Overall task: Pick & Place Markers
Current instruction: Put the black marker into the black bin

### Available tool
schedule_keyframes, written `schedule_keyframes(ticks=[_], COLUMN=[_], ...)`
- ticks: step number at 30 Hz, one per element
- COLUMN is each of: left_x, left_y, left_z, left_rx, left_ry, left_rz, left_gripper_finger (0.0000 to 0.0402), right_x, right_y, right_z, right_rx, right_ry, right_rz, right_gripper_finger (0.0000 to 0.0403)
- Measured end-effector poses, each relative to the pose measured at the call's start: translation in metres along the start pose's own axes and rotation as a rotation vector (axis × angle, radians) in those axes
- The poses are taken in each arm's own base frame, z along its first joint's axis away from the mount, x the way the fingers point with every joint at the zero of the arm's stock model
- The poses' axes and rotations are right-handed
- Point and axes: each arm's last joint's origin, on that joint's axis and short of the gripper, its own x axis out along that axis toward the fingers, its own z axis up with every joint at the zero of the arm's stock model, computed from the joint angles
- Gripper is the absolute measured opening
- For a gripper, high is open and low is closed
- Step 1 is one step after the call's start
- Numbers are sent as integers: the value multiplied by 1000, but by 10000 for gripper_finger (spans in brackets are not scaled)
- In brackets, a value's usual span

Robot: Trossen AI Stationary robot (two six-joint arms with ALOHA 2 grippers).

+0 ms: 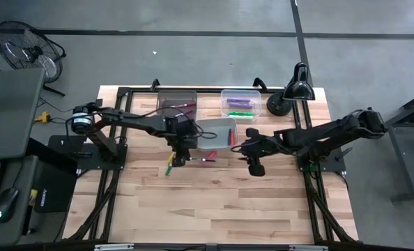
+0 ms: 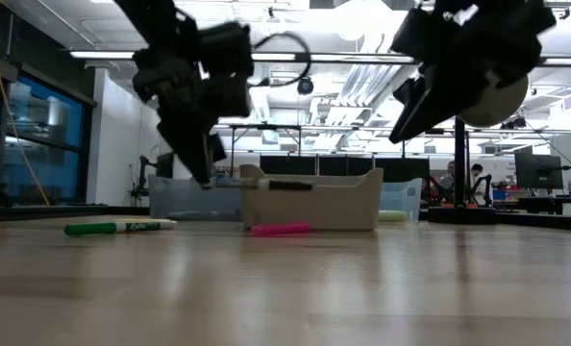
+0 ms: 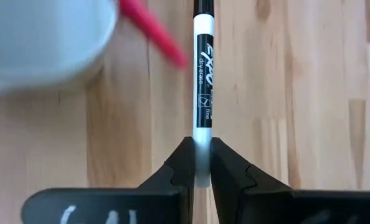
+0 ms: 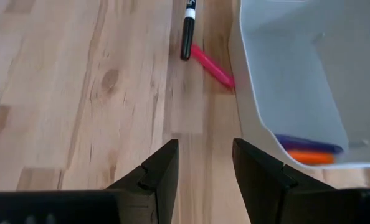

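Note:
My left gripper [image 3: 202, 144] is shut on a white marker with a black cap [image 3: 203, 74], in front of the white bin [image 1: 217, 131]. In the low view this marker [image 2: 276, 185] hangs above the table. A pink marker [image 3: 152, 32] lies on the wood beside the bin, and a green marker [image 2: 117, 227] lies farther left. My right gripper [image 4: 205, 163] hovers open over bare wood to the right of the bin, which holds a purple marker [image 4: 306, 143] and an orange marker [image 4: 309, 157]. My left gripper pinches the white marker's bare white end [image 3: 202, 138] between its two fingers. The fingers slant down from the table's left side. The marker sticks out ahead of the fingertips, about level and lifted clear of the table, black cap [image 3: 203, 6] farthest from the fingers.
At the back stand two clear bins, the left bin [image 1: 177, 103] and the right bin [image 1: 240, 103] with purple and green markers. A black desk lamp [image 1: 294, 87] is at the far right corner. Bare wood [image 1: 214, 209] spreads toward the near edge.

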Motion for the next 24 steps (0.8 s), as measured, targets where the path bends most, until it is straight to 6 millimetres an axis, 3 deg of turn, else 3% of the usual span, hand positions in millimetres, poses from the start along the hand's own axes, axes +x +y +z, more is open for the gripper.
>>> schedule_keyframes(ticks=[13,24], left_x=[-16,-21], left_y=[-50,-65], left_z=[51,72], left_rx=[185,235], left_ry=[-184,-395], left_rz=[224,302], left_gripper_finger=[26,26], right_x=[20,17], right_y=[13,19], right_z=[-34,-31], right_rx=[-10,-13], right_ry=[-198,-415], right_rz=[38,17], right_gripper_finger=[139,139])
